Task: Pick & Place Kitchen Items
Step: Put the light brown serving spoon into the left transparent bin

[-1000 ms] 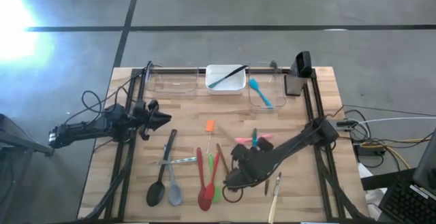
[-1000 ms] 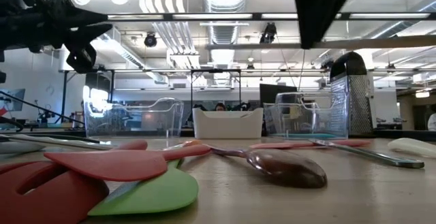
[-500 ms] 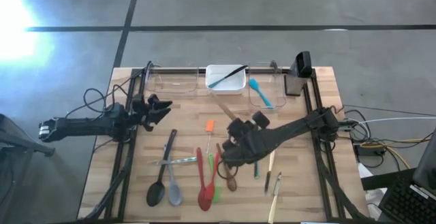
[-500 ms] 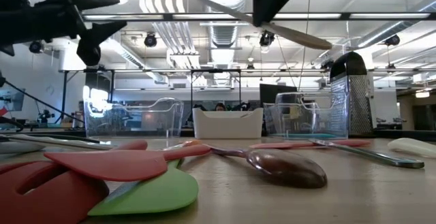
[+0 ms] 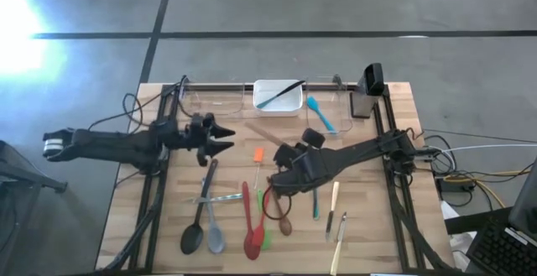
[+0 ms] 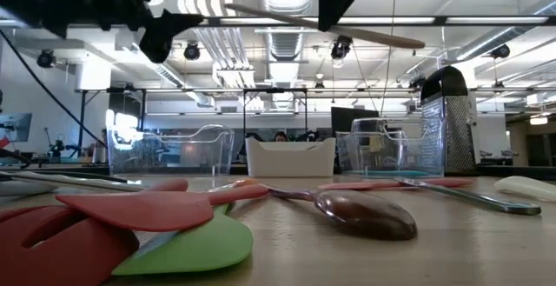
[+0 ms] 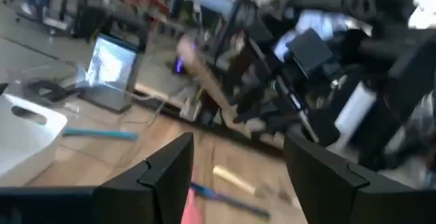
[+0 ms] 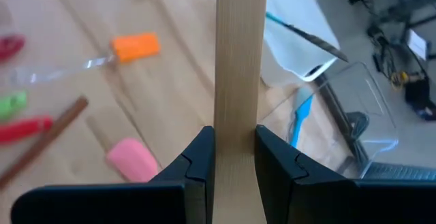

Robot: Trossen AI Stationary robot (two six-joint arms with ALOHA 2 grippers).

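Butcher-block boards make up the table (image 5: 117, 234), which stands on a grey concrete floor with three tubs lined along its far edge. Clamped between the fingers of the right gripper (image 8: 235, 157) is a flat, pale wooden spatula (image 8: 240, 60), a plain straight-grained strip that runs out ahead of the fingertips; from above it (image 5: 267, 134) slants out past the gripper (image 5: 285, 163) toward the white tub (image 5: 278, 97), and from table height it (image 6: 365, 34) hangs well above the boards. Below and beside that gripper lie a pink spatula (image 8: 133, 160), an orange spatula (image 8: 135, 45) and a brown wooden spoon (image 5: 278, 212); beyond its tip a blue spatula (image 5: 320, 114) rests in a clear tub (image 5: 329, 112). The left gripper (image 5: 220, 136) hovers empty with its fingers partly open, well above the handle of a black spoon (image 5: 200, 210). A second ago the right gripper already held the wooden spatula above the utensils near the table's front; it has since lifted it higher and carried it toward the tubs. The left gripper, then nearly closed at the table's left edge, has opened and reached inward toward the middle.
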